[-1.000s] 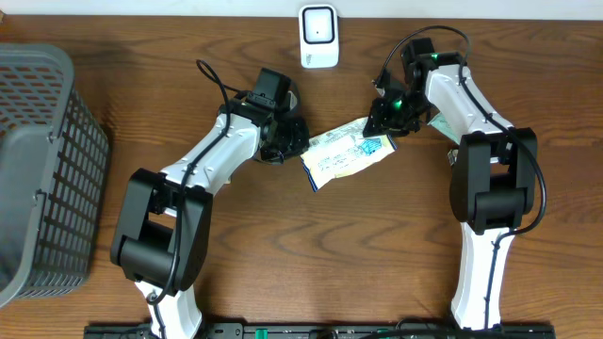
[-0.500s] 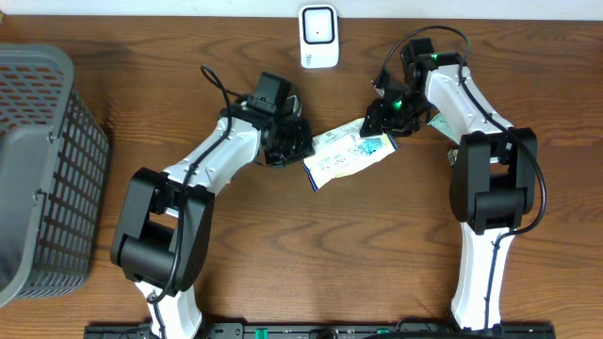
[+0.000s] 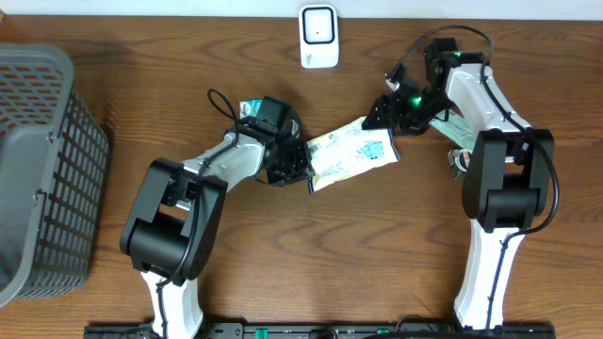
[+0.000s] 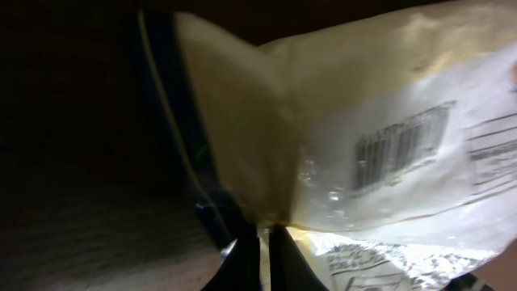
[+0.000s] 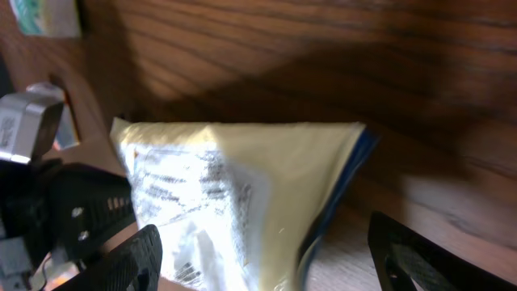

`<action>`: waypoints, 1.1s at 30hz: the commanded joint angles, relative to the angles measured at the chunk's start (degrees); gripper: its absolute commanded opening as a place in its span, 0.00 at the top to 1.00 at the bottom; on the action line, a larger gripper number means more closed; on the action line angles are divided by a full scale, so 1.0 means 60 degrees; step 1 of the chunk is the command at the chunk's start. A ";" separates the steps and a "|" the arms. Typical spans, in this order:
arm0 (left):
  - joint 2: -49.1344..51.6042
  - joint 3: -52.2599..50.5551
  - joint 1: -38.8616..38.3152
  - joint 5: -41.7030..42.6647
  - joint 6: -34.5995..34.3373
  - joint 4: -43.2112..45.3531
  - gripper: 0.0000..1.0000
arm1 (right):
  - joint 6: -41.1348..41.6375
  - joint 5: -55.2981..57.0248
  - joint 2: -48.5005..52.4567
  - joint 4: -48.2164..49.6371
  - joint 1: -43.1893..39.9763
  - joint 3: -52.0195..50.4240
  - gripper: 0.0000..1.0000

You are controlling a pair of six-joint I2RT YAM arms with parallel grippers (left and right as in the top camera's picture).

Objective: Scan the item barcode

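With the left tool [image 3: 301, 169] clenched on the packet [image 3: 350, 155] and the right tool [image 3: 383, 115] released, the barcode [image 4: 401, 145] faces up, not toward the scanner [image 3: 318, 36].

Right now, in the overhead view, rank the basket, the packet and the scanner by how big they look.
1. Basket: by far the largest, even with its left side cut off by the frame.
2. Packet: clearly smaller than the basket.
3. Scanner: the smallest, though not much shorter than the packet is wide.
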 commanded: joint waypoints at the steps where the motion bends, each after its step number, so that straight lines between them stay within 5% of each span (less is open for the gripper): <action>1: 0.0780 -0.0124 -0.0051 -0.0415 -0.0492 -0.0004 0.93 | -0.0477 -0.0546 0.0066 -0.0033 0.0189 0.0036 0.23; 18: 0.0780 -0.0124 -0.0051 -0.0419 -0.0477 0.0022 0.93 | -0.1286 -0.1741 0.0069 0.1654 0.0918 -0.1963 0.21; 21: 0.0780 -0.0124 -0.0051 -0.0419 -0.0477 0.0025 0.93 | -0.1366 -0.1723 0.0069 0.1639 0.1137 -0.2004 0.33; 27: 0.0780 -0.0124 -0.0051 -0.0423 -0.0426 0.0025 0.93 | -0.1351 -0.1698 0.0069 0.1723 0.1239 -0.2047 0.75; 33: 0.0474 -0.0117 0.0000 -0.0375 -0.0058 0.0015 0.93 | -0.1359 -0.1851 0.0066 0.1836 0.1228 -0.2044 0.84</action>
